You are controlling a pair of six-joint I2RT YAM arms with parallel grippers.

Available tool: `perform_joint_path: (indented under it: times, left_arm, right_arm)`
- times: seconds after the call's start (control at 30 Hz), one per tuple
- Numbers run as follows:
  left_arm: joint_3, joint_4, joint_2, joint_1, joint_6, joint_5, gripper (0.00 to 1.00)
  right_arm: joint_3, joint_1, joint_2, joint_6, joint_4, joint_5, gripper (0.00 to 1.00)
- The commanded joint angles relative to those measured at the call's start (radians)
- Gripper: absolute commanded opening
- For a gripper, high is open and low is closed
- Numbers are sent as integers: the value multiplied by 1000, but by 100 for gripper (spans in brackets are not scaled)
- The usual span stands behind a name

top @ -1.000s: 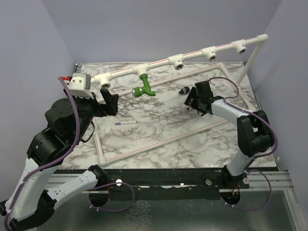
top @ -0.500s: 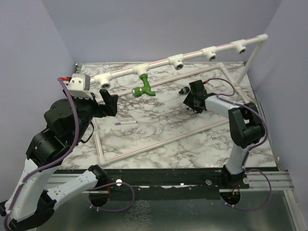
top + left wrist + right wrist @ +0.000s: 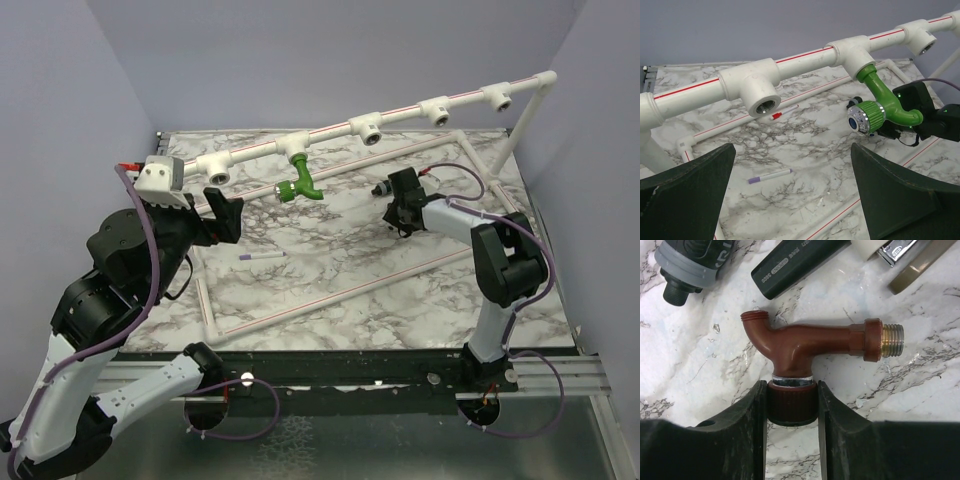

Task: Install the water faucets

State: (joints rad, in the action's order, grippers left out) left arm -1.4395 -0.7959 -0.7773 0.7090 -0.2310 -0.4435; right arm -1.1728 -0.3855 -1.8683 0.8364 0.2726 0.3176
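The right gripper (image 3: 791,385) has its two black fingers (image 3: 747,410) drawn in against the dark ribbed round knob (image 3: 791,407) of the reddish-brown curved plastic faucet (image 3: 805,342), one on each side; they look clamped on it, though at the pad edges we cannot be sure contact is full. The faucet lies flat on the white marble-patterned table (image 3: 700,355), its spout curling off one side and its brass-coloured threaded end (image 3: 892,340) pointing off the other. We judge this a grasp for lifting, and a knob may turn in the hand, so the squeeze should be firm and the lift straight up before any swing. Farther out, the raised white plastic pipe rail (image 3: 330,130) already carries the bright green curved faucet (image 3: 880,97), hanging spout-down. Beside it an empty white T-fitting (image 3: 757,90) shows its round threaded socket. The threaded end should meet a socket squarely before twisting, or the threads may cross. The left gripper (image 3: 792,150) hovers near the rail, fingers wide apart, holding nothing.
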Motion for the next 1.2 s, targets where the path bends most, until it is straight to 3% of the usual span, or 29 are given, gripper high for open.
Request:
perform_joint_path:
  times: [0.0,0.07,0.1,0.5,0.73,0.93,1.17]
  left_arm:
    - [7,-11,10,3,1,-19,99]
    - [5,-9,9,2,1,-18,99]
    - [3,-9,8,3,2,-18,99]
    - [-17,-11,-1,3,-7,37,99]
    - [-19,-73,-25,2,-45,203,99]
    - [14,-112,-32,3,-120,354,99]
    - [98,-112,1,2,-211,442,99]
  right_arm:
    - [41,-11,20,-13,2,-1,15]
    - [65,-16,45,-26,-6,-10,1]
    - [76,-19,61,-34,-10,-14,1]
    - [240,-52,295,-227,-101,-206,0]
    - [338,-128,494,-379,-151,-330,1]
    - [463,-200,684,-532,-261,-529,0]
    - [560,-349,853,-723,-378,-580,0]
